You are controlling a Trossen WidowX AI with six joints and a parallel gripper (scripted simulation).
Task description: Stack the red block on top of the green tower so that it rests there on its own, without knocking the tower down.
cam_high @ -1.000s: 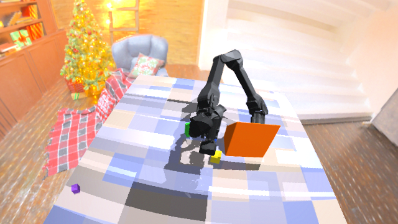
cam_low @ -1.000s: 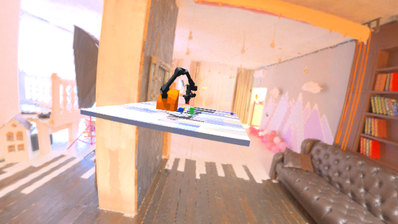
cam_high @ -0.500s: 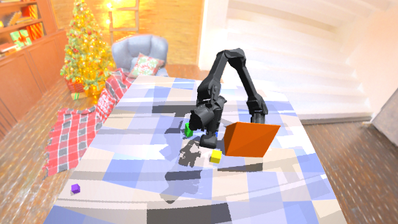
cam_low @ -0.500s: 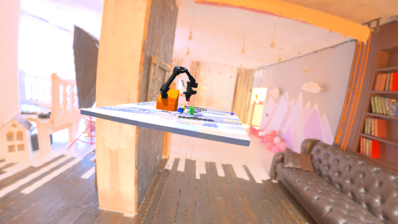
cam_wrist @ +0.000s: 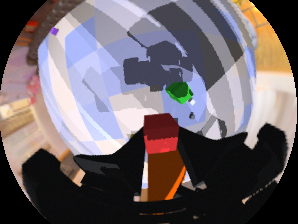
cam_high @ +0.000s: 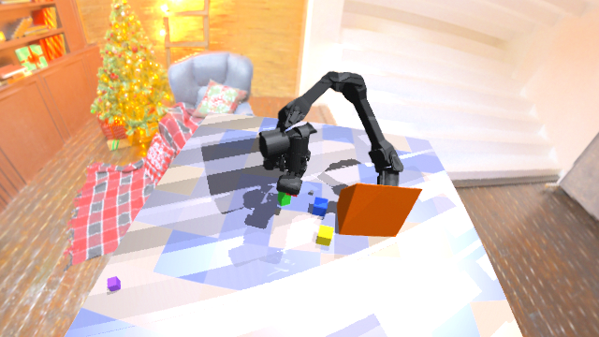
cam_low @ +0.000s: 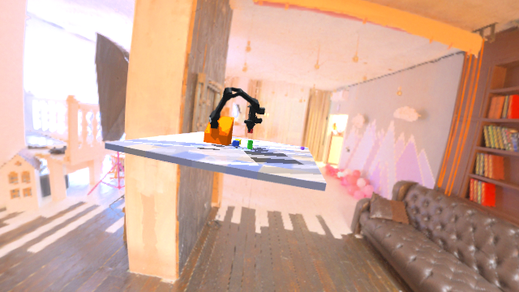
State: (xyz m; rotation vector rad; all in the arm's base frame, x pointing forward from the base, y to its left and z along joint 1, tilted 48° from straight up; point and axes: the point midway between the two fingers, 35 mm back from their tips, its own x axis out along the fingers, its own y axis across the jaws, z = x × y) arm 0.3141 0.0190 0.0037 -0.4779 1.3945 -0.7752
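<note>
Up in the air, the fingers were closed tight on the red block (cam_wrist: 161,137). They hung over the green tower (cam_high: 284,198), which stood on the worktop (cam_high: 384,285). The red block was not touching the tower. A blue block (cam_high: 320,206) and a yellow block (cam_high: 325,234) sat near the tower, beside a big orange box (cam_high: 374,210). A purple block (cam_high: 113,283) sat far away.

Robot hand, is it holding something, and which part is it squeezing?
Yes. The hand is shut on the red block, pinching it by two opposite sides, with the block's end poking out past the fingertips, up in the air near the green tower.
</note>
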